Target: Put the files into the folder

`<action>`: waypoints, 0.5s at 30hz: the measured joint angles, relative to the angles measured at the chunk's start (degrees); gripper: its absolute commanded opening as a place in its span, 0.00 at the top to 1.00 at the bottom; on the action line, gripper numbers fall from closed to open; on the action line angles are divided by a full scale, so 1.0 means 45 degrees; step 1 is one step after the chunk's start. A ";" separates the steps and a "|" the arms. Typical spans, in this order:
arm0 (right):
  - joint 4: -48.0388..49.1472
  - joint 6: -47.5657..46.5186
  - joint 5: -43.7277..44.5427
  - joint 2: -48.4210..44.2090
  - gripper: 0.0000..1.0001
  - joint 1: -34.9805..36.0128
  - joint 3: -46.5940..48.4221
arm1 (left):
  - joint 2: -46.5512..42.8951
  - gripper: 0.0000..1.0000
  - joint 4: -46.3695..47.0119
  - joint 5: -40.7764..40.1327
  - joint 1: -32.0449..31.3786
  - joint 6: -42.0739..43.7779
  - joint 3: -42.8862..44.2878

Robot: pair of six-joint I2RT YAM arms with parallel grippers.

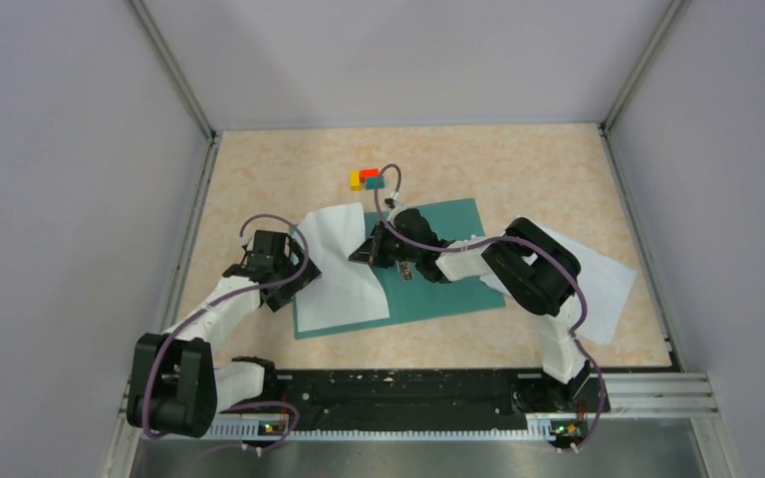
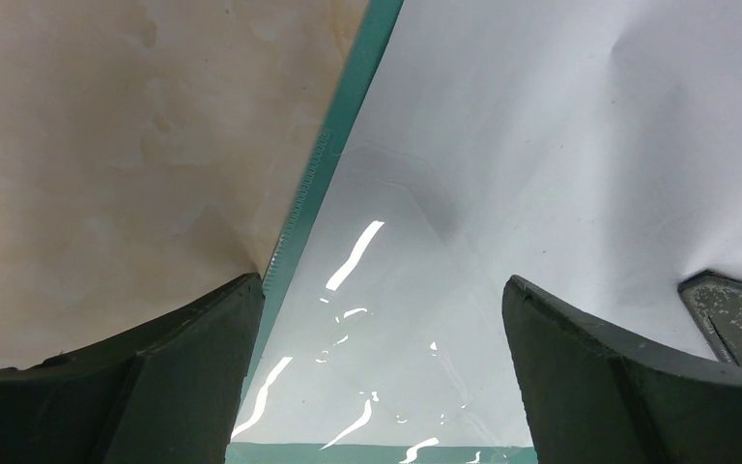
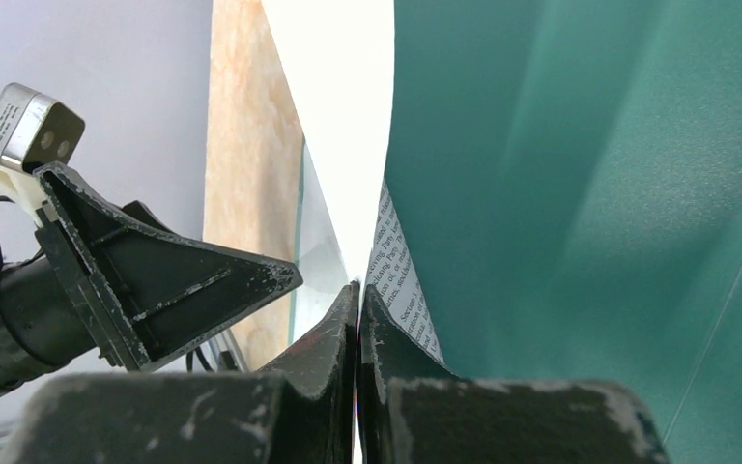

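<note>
The teal folder [image 1: 438, 261] lies open in the middle of the table. A white sheet [image 1: 344, 284] lies over its left half, its right edge lifted. My right gripper [image 1: 367, 254] is shut on that edge; in the right wrist view its fingers [image 3: 357, 290] pinch the sheet [image 3: 348, 145], whose printed text [image 3: 401, 280] faces the teal folder [image 3: 589, 174]. My left gripper [image 1: 299, 279] is open and empty at the sheet's left side. In the left wrist view it [image 2: 382, 290] hangs over glossy white sheet [image 2: 541, 145] beside the folder's teal edge [image 2: 348, 126].
A second white sheet [image 1: 603, 284] lies on the table at the right, partly under the right arm. Small yellow, red and teal blocks [image 1: 367, 178] sit behind the folder. Grey walls close the table on three sides.
</note>
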 measured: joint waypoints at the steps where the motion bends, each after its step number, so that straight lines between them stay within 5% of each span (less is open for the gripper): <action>1: -0.0034 -0.0010 0.0024 0.0000 1.00 0.0000 0.0000 | 0.0015 0.01 0.0015 0.0000 0.0000 0.0000 0.0000; 15: -0.0763 -0.0335 0.0850 -0.0049 1.00 -0.0209 -0.0010 | 0.0024 0.02 0.0049 0.0044 0.0000 0.0000 0.0000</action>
